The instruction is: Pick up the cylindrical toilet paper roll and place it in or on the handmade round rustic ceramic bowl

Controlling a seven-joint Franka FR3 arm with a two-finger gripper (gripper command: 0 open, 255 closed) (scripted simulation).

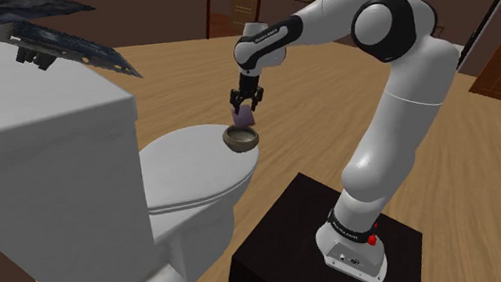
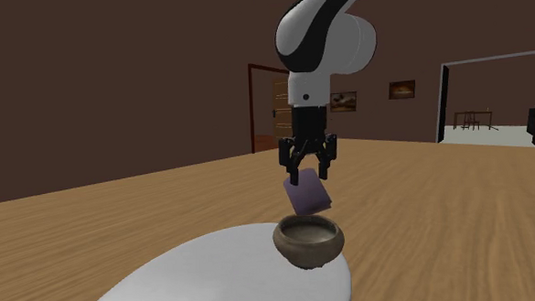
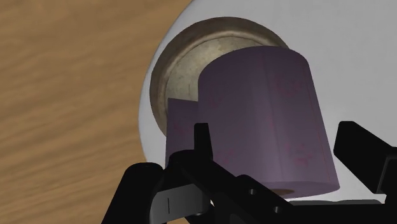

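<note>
In the shoulder view, the bowl (image 1: 242,140) is sitting on the toilet lid (image 1: 188,173) at its 2 o'clock edge, the roll (image 1: 244,118) is hanging at the bowl's 12 o'clock, and the stand (image 1: 287,232) is standing at the lid's 4 o'clock.

**Soft, Even Light in a Dim Brown Room**

Light fell flat and even. The toilet lid (image 1: 190,175) below the fingers (image 3: 202,137) shone pale, with gentle grey shading at its rim. The bowl (image 3: 184,70) beneath them held a dark shadow inside its wall. Far behind them, a doorway (image 2: 492,91) glowed brightest.
</note>
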